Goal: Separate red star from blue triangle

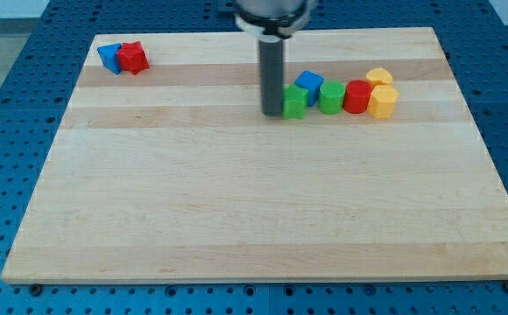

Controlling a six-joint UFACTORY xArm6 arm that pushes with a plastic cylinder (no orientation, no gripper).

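Note:
The red star [134, 57] and the blue triangle [109, 58] sit touching side by side at the board's top left corner, the triangle on the view's left. My tip [273, 113] stands near the board's top middle, far to the view's right of that pair. It is right against the left side of a green block [295, 102].
A row of blocks lies right of my tip: the green block, a blue block [309, 84], a second green block [330, 97], a red block [358, 96], and two yellow blocks [379, 77] [383, 101]. The wooden board [254, 210] rests on a blue perforated table.

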